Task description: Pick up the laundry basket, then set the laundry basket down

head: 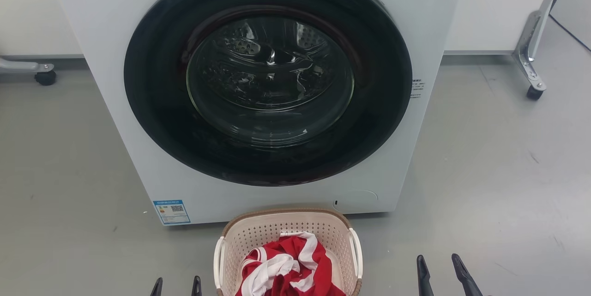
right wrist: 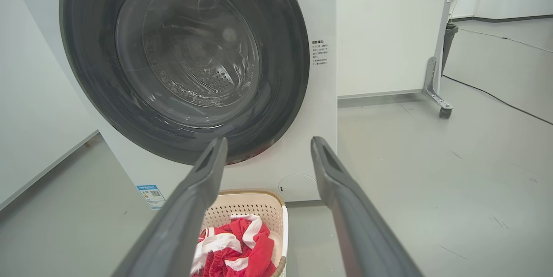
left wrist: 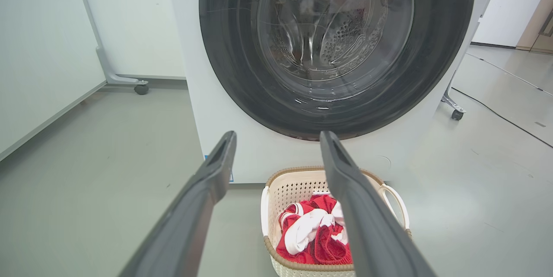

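Both claws hang open and empty, left claw [head: 177, 286] and right claw [head: 438, 259] flanking the load, apparently so each can take 1 side. Beyond them stands the washing machine [head: 106, 19], its door [head: 268, 79] shut. Between the 2 claws, on the floor [head: 485, 171] before that door, sits the laundry basket [head: 277, 231], not yet lifted, likely parked there for loading. Its 2 white handles [head: 356, 259] face outward toward the claws. Inside lies a red-and-white garment [head: 295, 268].

Laundry basket [head: 277, 229] — cloth [head: 291, 268] inside; washing machine [head: 268, 79] behind.
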`<state>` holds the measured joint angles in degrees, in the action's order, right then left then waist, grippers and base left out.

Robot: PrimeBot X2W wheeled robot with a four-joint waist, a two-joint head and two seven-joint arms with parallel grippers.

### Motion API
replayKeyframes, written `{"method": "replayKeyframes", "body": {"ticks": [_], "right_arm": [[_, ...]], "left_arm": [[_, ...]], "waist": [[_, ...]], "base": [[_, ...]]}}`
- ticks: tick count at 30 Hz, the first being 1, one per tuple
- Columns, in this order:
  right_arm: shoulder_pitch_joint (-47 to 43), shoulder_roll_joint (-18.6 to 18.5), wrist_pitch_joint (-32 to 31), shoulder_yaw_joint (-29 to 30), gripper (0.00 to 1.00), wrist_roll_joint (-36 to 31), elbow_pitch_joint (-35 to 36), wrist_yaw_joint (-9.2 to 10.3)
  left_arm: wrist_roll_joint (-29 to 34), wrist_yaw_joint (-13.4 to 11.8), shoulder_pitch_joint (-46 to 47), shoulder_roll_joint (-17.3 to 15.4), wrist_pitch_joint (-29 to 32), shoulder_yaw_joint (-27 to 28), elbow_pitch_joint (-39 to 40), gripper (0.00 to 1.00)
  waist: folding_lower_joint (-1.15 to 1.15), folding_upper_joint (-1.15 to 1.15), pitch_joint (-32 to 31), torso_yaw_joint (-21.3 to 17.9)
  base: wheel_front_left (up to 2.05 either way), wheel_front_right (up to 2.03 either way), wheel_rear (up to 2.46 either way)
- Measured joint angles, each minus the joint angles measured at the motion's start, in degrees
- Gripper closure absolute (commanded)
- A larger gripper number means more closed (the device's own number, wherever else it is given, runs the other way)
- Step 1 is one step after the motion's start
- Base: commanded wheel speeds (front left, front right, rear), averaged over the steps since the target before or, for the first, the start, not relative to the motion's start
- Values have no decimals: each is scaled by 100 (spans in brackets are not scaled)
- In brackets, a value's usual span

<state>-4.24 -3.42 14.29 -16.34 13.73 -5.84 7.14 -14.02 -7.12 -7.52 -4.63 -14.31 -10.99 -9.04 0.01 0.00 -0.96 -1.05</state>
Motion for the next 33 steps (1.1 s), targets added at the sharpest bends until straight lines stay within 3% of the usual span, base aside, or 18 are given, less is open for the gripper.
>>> {"method": "replayKeyframes", "body": {"ticks": [25, 26, 33], "right_arm": [[-1, 38, 0, 31, 0, -15, -30, 0], [-1, 40, 0, 31, 100, -15, -34, 0], [-135, 42, -18, 20, 100, 23, -391, -9]], "left_arm": [[309, 0, 2, 60, 0, 100, -85, 0], [344, 0, 2, 62, 0, 101, -93, 100], [341, 10, -81, 75, 11, 87, -423, 100]], "waist": [[0, 0, 68, 1], [0, 0, 69, 1], [0, 0, 70, 2]], "base": [[0, 0, 0], [0, 0, 0], [0, 0, 0]]}}
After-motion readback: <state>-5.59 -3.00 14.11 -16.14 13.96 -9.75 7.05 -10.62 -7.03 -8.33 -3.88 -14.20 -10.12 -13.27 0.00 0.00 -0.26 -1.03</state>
